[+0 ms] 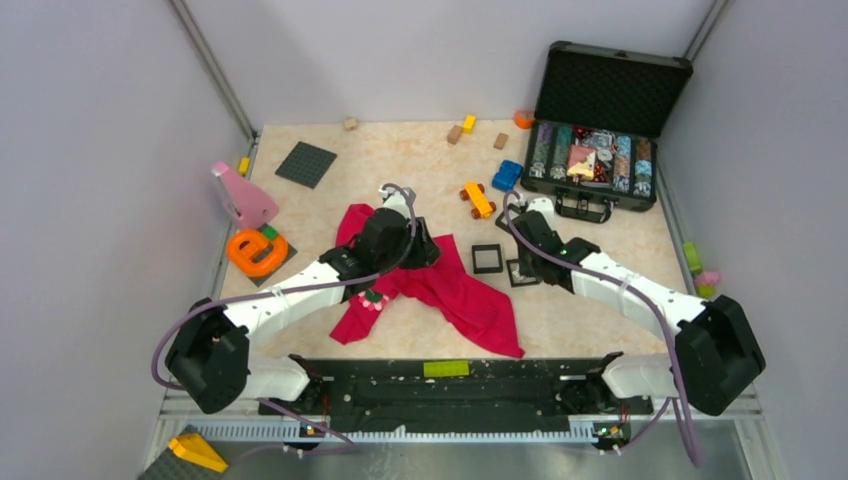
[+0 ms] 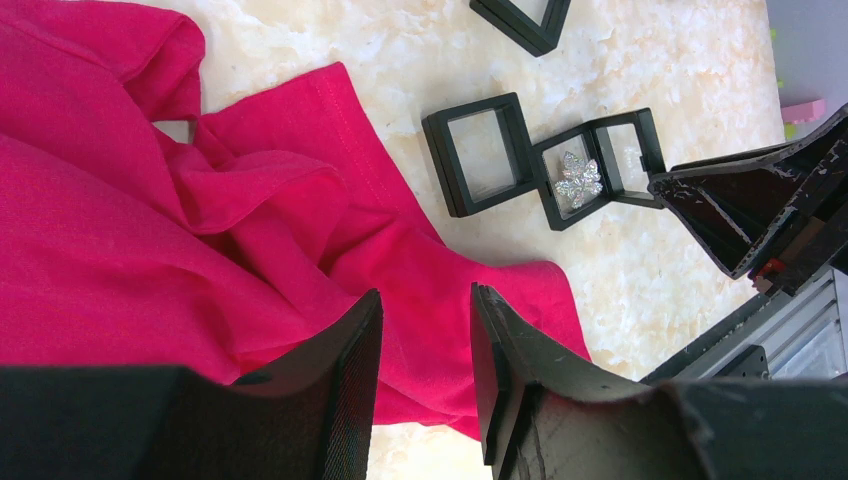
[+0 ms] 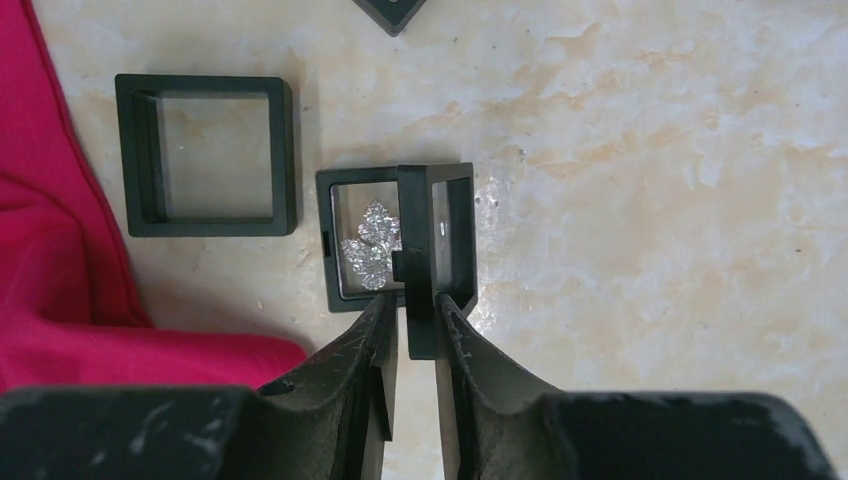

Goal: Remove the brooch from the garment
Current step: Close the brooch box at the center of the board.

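Observation:
The brooch [image 1: 373, 299], a small pink-and-white flower with a dark centre, sits on the lower left fold of the magenta garment [image 1: 460, 295]; neither wrist view shows it. My left gripper [image 1: 425, 250] hovers over the garment [image 2: 120, 250], open [image 2: 425, 330], with nothing between its fingers. My right gripper [image 1: 524, 262] is off the cloth at a small black display box [image 3: 350, 290] that holds a silver sparkly piece [image 3: 372, 245]. Its fingers [image 3: 415, 300] pinch the box's upright lid [image 3: 418, 230].
A second, empty black box [image 3: 205, 155] lies beside the open one, close to the garment's edge [image 3: 60, 290]. An open black case [image 1: 600, 150] stands back right. An orange ring toy [image 1: 257, 250], a pink stand [image 1: 243, 195], toy cars [image 1: 478, 198] and a dark plate [image 1: 305, 163] lie around.

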Tool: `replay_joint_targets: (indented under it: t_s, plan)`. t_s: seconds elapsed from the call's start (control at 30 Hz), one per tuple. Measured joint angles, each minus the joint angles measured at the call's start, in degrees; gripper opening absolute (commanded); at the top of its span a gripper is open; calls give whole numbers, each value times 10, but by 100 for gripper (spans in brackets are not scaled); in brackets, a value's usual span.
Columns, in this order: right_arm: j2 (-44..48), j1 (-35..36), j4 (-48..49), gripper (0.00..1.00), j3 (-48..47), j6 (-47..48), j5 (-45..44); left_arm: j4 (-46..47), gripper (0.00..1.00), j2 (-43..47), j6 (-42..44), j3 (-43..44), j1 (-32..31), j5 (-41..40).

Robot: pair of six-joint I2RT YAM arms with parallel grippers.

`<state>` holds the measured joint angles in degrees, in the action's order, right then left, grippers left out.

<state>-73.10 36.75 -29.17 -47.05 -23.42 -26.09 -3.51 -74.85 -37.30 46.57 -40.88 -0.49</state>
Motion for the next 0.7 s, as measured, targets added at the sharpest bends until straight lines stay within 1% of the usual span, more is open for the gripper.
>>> replay_joint_targets:
  t_s: [0.2,0.27,0.4,0.43,0.47,0.53,0.57,0.6,0.63,0.7]
  plan:
    - [-9,0,13,5,2,-8,37,0,42,0,0,-4,1,0]
    - [-13,0,20,4,2,-9,46,0,42,0,0,-5,2,0]
    - [-22,0,41,7,16,-14,63,0,42,0,0,-8,3,0]
    - [-24,0,43,12,19,-15,66,0,42,0,0,-9,3,0]
    - [-27,0,44,25,22,-16,68,-1,42,0,0,-10,3,0]
    - [-32,0,43,61,24,-19,69,-2,42,0,0,-10,4,0]
    - [-33,0,44,77,24,-21,70,-2,42,0,0,-11,4,0]
    - [-34,0,44,84,24,-24,70,-2,42,0,1,-11,4,0]
    - [-34,0,44,86,24,-20,69,-3,42,1,1,-11,4,0]
    - [-34,0,44,87,24,-23,67,-4,42,4,2,-12,4,0]
